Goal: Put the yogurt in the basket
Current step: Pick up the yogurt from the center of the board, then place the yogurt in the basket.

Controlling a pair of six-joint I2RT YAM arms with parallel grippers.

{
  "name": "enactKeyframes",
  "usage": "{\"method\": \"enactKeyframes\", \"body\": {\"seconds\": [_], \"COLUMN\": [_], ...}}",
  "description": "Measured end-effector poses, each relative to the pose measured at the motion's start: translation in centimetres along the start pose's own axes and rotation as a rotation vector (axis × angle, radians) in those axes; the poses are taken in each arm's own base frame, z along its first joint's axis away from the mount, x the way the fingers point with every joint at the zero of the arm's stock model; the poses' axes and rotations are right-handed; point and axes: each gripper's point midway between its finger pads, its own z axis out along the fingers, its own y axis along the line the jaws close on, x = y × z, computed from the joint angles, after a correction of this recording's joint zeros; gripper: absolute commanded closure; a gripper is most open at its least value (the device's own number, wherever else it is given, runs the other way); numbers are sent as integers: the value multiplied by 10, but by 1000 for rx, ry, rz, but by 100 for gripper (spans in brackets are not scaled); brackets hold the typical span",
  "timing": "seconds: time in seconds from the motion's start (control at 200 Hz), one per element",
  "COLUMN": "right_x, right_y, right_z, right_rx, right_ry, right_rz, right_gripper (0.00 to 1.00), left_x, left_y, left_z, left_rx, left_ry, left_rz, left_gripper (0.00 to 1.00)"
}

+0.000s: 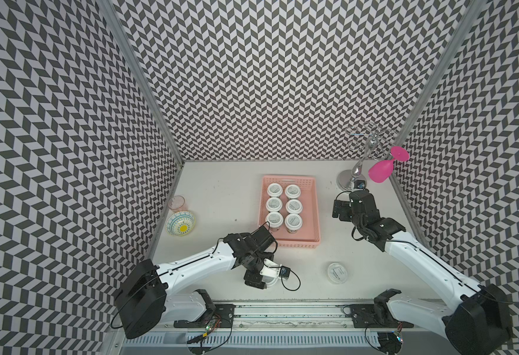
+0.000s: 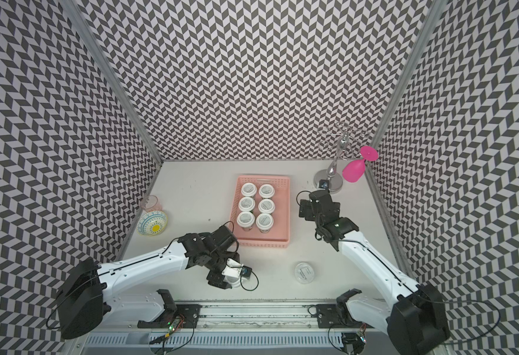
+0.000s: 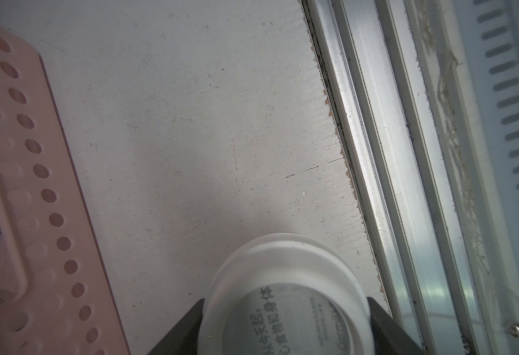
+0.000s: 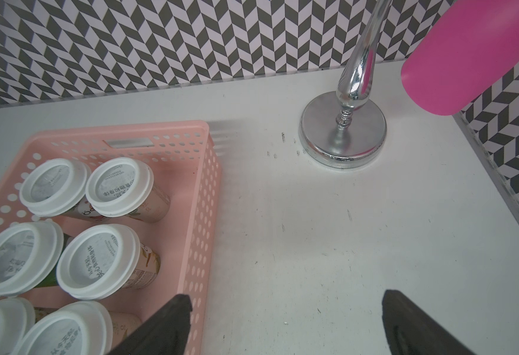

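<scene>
The salmon-pink basket (image 1: pixel 289 244) (image 2: pixel 264 242) stands mid-table with several white-lidded yogurt cups (image 1: pixel 274 203) (image 4: pixel 98 264) upright in two rows inside it. Near the table's front edge, my left gripper (image 1: pixel 267 278) (image 3: pixel 285 310) is closing on another yogurt cup (image 3: pixel 282 276); a black finger is at each side of its lid. One more yogurt cup (image 1: pixel 339 272) (image 2: pixel 304 272) stands alone at the front right. My right gripper (image 1: pixel 339 209) (image 4: pixel 285 325) hovers open just right of the basket (image 4: pixel 202 215), with only bare table between its fingers.
A patterned bowl (image 1: pixel 180 223) and a clear pinkish tumbler (image 1: pixel 176 203) sit by the left wall. A chrome stand (image 1: pixel 348 179) with a magenta wine glass (image 1: pixel 381 172) hanging on it occupies the back right corner. A metal rail (image 3: pixel 390 184) runs along the table's front edge.
</scene>
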Motion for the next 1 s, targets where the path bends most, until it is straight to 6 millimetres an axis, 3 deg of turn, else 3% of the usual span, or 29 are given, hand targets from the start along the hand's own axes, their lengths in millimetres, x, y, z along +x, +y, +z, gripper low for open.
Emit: {"method": "enactKeyframes", "body": {"seconds": [0.235,0.776,0.996], "right_x": [0,-2,-2], "right_y": [0,-7,-8], "right_z": [0,2,2], "right_rx": [1,21,22], "right_ry": [1,-2,-2], "right_rz": [0,12,13], "right_gripper": [0,1,1], "left_x": [-13,-92,-112], "left_y": [12,92,124], "left_z": [-11,-74,-84], "left_rx": [-32,-222,-292], "left_ry": [-24,-173,-215], "left_rz": [-5,-38,-59], "left_gripper": [26,25,25]}}
